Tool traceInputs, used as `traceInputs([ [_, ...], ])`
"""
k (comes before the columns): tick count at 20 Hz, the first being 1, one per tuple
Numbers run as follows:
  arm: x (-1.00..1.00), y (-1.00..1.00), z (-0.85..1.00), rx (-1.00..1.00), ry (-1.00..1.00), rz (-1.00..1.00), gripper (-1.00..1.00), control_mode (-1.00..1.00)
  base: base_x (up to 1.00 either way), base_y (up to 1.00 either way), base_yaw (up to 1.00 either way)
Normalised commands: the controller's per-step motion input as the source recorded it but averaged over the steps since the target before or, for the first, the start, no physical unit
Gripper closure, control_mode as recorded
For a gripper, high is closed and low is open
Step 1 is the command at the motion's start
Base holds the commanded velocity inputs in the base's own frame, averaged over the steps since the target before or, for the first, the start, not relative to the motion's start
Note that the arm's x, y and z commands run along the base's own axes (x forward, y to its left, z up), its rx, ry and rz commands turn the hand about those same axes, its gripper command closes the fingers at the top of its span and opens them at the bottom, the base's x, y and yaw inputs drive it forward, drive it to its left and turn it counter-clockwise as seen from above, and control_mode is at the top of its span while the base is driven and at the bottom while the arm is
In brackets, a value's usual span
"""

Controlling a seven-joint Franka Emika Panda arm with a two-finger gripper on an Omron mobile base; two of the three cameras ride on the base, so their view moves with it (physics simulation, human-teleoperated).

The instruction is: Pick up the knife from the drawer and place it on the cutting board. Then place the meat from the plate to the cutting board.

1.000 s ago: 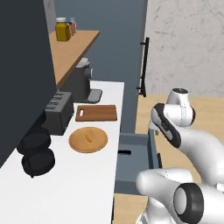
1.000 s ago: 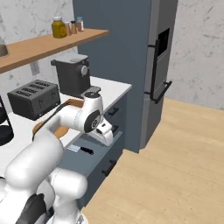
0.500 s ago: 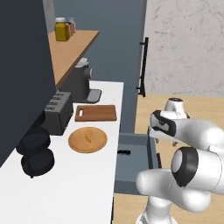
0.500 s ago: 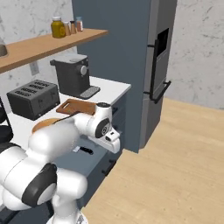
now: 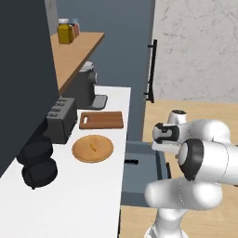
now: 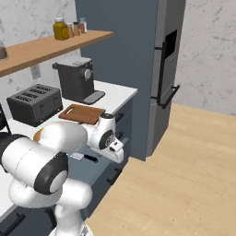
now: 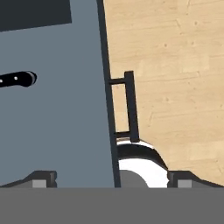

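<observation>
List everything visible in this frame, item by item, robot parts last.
knife: one, dark handle, inside the open drawer
drawer: one, blue-grey, pulled out below the counter
cutting board: one, reddish-brown, on the counter
plate: one, tan, in front of the board
meat: one, orange-brown, on the plate
toaster: one, dark grey, left of the board
coffee machine: one, dark grey, behind the board
jars: several, on the wooden shelf
gripper: one, open, above the drawer's front edge

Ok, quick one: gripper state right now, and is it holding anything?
Gripper: open, holding nothing; its fingertips stand wide apart above the open drawer, with the knife lying untouched inside.
</observation>
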Motion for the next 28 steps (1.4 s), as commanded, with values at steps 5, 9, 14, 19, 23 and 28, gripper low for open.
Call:
traceInputs([
  [5,0.35,0.13,-0.55,0.00,0.00,0.00,-1.00,-1.00,0.00,0.00,0.00],
  [9,0.32,0.02,-0.55,0.00,0.00,0.00,-1.00,-1.00,0.00,0.00,0.00],
  [14,0.06,-0.17,-0.50,0.00,0.00,0.00,-1.00,-1.00,0.00,0.00,0.00],
  [19,0.00,-0.79,-0.56,0.00,0.12,0.00,-1.00,-1.00,0.00,0.00,0.00],
  [23,0.00,-1.00,-0.45,0.00,0.19,0.00,-1.00,-1.00,0.00,0.00,0.00],
  [28,0.00,-1.00,-0.32,0.00,0.17,0.00,-1.00,-1.00,0.00,0.00,0.00],
])
